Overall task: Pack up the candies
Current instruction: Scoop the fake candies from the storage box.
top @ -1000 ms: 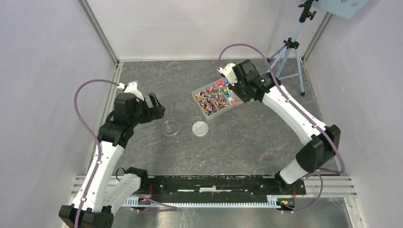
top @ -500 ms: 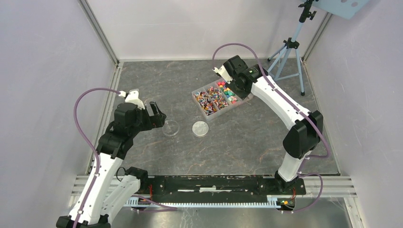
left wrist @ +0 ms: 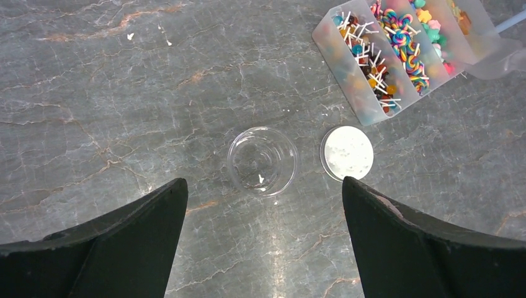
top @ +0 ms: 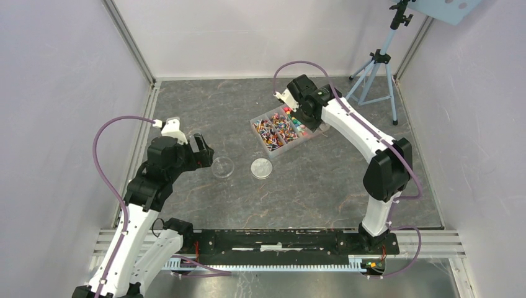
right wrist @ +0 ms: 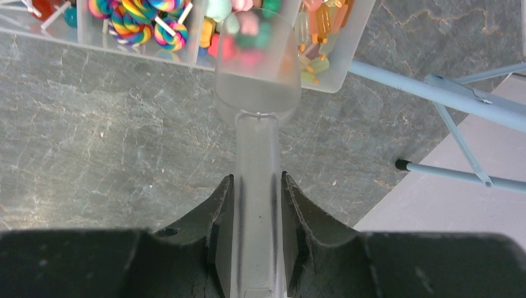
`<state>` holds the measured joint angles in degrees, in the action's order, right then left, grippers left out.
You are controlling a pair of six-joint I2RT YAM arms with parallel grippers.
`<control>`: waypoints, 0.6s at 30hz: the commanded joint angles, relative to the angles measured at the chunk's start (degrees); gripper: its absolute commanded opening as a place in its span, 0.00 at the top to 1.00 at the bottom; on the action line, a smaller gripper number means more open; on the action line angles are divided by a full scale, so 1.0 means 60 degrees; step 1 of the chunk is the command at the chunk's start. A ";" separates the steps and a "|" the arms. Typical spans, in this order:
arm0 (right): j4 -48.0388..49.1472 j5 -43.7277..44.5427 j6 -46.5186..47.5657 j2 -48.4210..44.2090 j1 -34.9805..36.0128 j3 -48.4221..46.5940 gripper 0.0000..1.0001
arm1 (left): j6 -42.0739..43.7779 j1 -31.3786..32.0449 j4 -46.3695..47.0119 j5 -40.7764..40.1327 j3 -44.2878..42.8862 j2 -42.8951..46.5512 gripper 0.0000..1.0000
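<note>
The candies (top: pixel 280 128) fill a clear divided tray (top: pixel 255 125) at the back centre: lollipops, swirls and small sweets (left wrist: pixel 386 54). My right gripper (top: pixel 306 114) is shut on the handle of a translucent plastic scoop (right wrist: pixel 257 93). The scoop's bowl hangs over the tray's right-hand compartments of pink, green and orange sweets (right wrist: pixel 248 28). My left gripper (top: pixel 202 149) is open and empty, hovering above a small clear round jar (left wrist: pixel 262 160). The jar stands empty beside its round grey lid (left wrist: pixel 347 153).
The jar (top: pixel 222 167) and the lid (top: pixel 262 168) lie side by side in front of the tray. A blue tripod (top: pixel 375 62) stands at the back right, its legs (right wrist: pixel 446 93) close to the tray's right end (right wrist: pixel 347 56).
My right arm has lowered the scoop a little and turned it slightly at the tray. My left gripper has shifted slightly nearer the jar, still open.
</note>
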<state>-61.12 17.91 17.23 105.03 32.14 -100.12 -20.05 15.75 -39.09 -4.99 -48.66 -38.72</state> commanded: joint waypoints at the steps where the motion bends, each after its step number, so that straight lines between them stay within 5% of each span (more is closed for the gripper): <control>1: 0.0516 -0.0363 0.0116 0.0312 -0.0010 -0.0224 1.00 | 0.0632 0.0069 0.0267 0.0003 -0.0063 0.0081 0.00; 18: 0.3828 -0.1011 0.0292 -0.0637 -0.0180 0.2770 1.00 | 0.0774 0.0092 0.0321 -0.0075 -0.0021 0.0154 0.00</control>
<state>-42.92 15.46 18.94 104.07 31.70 -87.96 -18.35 15.90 -39.05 -4.97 -48.66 -38.39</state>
